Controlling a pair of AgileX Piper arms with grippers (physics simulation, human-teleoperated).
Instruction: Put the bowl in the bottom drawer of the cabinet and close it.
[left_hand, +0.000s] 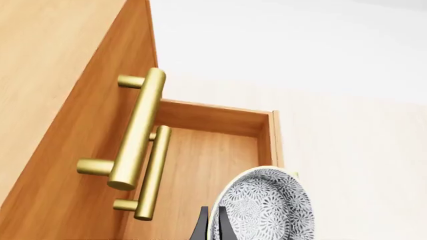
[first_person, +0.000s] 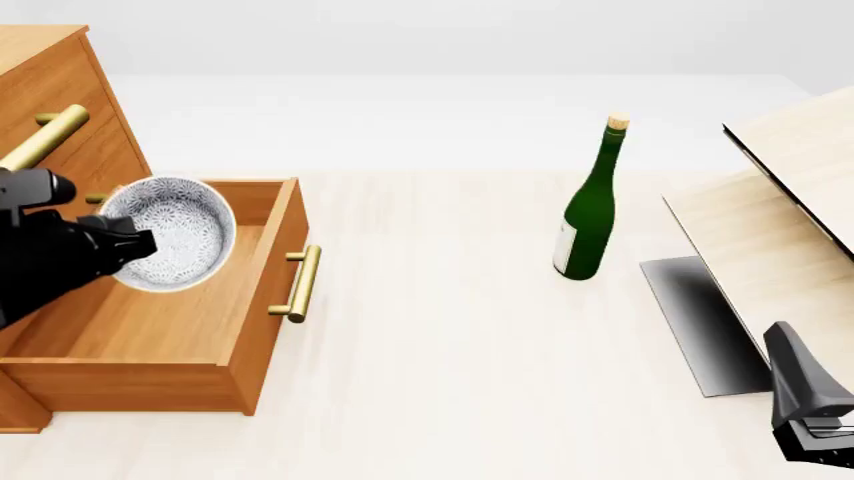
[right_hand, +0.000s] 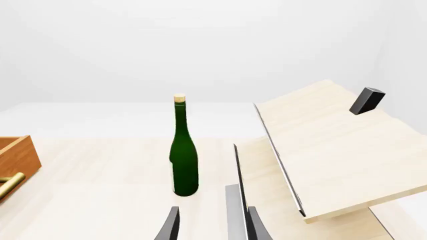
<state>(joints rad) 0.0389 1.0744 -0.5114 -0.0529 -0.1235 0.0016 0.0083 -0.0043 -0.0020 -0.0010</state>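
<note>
The speckled grey-white bowl (first_person: 180, 228) hangs tilted on its side over the open bottom drawer (first_person: 147, 335) of the orange-brown cabinet (first_person: 60, 95). My left gripper (first_person: 134, 245) is shut on the bowl's rim. In the left wrist view the two dark fingers (left_hand: 203, 227) pinch the rim of the bowl (left_hand: 267, 210) above the drawer's inside (left_hand: 207, 160). The drawer is pulled far out, its brass handle (first_person: 303, 283) facing right. My right gripper (first_person: 814, 425) sits low at the near right, far from the cabinet; in its wrist view the right gripper (right_hand: 212, 226) is open and holds nothing.
A green wine bottle (first_person: 589, 215) stands upright mid-table. A pale wood panel with black edge (first_person: 787, 200) leans at the right, above my right gripper. Brass handles of the upper drawers (left_hand: 137, 130) stick out beside the left gripper.
</note>
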